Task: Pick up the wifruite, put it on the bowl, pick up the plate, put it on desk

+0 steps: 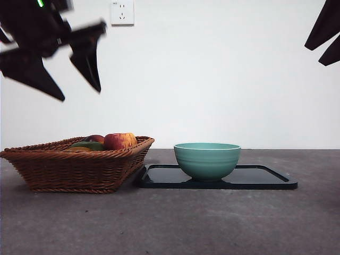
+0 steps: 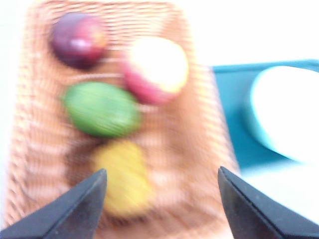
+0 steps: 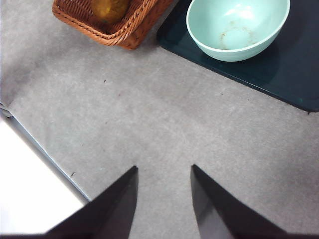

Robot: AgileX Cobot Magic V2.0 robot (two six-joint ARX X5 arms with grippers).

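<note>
The wifruite point(image 2: 122, 181) lies in a wicker basket point(image 1: 79, 170), a blurred yellow-orange lump in the left wrist view and orange-brown point(image 3: 107, 9) in the right wrist view. My left gripper point(image 2: 162, 171) hangs open high above the basket point(image 1: 79, 94), holding nothing. The teal bowl point(image 1: 207, 159) stands empty on the dark plate point(image 1: 265, 178), right of the basket on the grey desk point(image 1: 170, 223). My right gripper point(image 3: 164, 168) is open over bare desk, a dark tip at the upper right corner point(image 1: 313, 56).
In the basket also lie a red-and-yellow apple point(image 2: 157, 69), a flat green fruit point(image 2: 102, 109) and a dark purple-red fruit point(image 2: 77, 40). A white wall with a socket point(image 1: 122, 13) closes the back. The desk's edge point(image 3: 45, 154) shows near the right gripper.
</note>
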